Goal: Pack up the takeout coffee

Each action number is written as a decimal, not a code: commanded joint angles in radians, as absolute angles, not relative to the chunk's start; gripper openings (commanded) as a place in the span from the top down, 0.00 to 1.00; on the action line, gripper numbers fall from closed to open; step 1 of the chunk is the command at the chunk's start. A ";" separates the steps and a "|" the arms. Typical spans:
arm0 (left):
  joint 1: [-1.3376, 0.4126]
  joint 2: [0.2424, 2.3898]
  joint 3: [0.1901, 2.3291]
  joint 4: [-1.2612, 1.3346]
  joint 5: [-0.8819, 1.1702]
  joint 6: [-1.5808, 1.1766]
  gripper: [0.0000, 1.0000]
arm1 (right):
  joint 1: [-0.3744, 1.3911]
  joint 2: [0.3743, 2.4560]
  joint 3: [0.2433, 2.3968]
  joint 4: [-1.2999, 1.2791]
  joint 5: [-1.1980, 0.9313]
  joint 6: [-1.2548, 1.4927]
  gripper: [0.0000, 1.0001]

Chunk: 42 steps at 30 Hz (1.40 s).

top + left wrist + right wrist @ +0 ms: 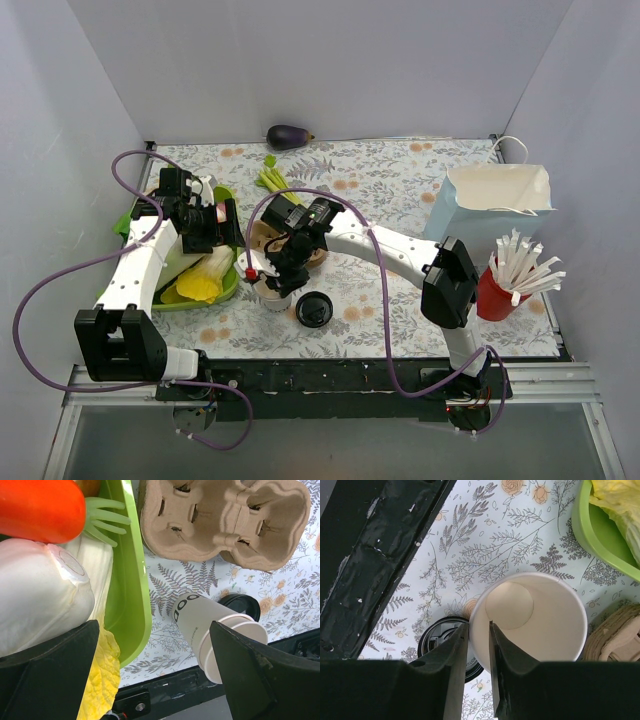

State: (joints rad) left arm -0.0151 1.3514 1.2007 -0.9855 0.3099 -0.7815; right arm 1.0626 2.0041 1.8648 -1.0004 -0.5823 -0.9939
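Takeout coffee cup (210, 625) standing lidless at bench (530, 335) front, btwn green tray (130, 605) and loose black lid (314, 309). L claw (155, 655) hanging spread over tray. R claw (478, 630) part open around cup rim. Advising a light squeeze and straight lift, since the thin wall prob crushes easily.

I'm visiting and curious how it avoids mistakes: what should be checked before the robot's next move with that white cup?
1. Right hand pinching paper cup rim: not yet, still part open, one finger inside, one outside.
2. Lid on cup: not ok; black lid lies loose beside it.
3. Single cup, not two nested: cannot tell; left wrist view hints at a second rim.
4. Left hand open, away from cup: ok, over the green tray.
5. Cardboard carrier visible slots free: ok.
6. Paper bag upright, open: ok.
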 commanded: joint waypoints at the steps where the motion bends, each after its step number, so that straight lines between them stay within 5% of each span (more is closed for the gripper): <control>1: -0.008 1.313 1.187 -0.960 0.290 -0.772 0.05 | 1.068 2.011 1.905 -1.043 -0.601 -0.997 0.68; 21: -0.008 1.313 1.181 -0.954 0.290 -0.776 0.05 | 1.075 2.031 1.913 -1.037 -0.580 -0.988 0.75; 26: -0.008 1.315 1.184 -0.954 0.287 -0.776 0.05 | 1.075 2.034 1.917 -1.035 -0.580 -0.974 0.81; 29: -0.008 1.316 1.186 -0.956 0.288 -0.776 0.04 | 1.075 2.034 1.928 -1.025 -0.578 -0.956 0.99; 32: -0.006 1.310 1.200 -0.960 0.290 -0.781 0.05 | 1.071 2.029 1.942 -1.009 -0.577 -0.899 0.99; 42: -0.006 1.123 1.212 -0.897 0.375 -0.900 0.03 | 0.945 1.970 1.939 -0.697 -0.465 -0.074 0.99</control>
State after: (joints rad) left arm -0.0135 1.2449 1.1912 -0.9512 0.3149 -0.8295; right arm 1.0107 2.0228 1.8992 -0.8486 -0.5026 -0.4526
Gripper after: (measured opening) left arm 0.963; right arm 0.031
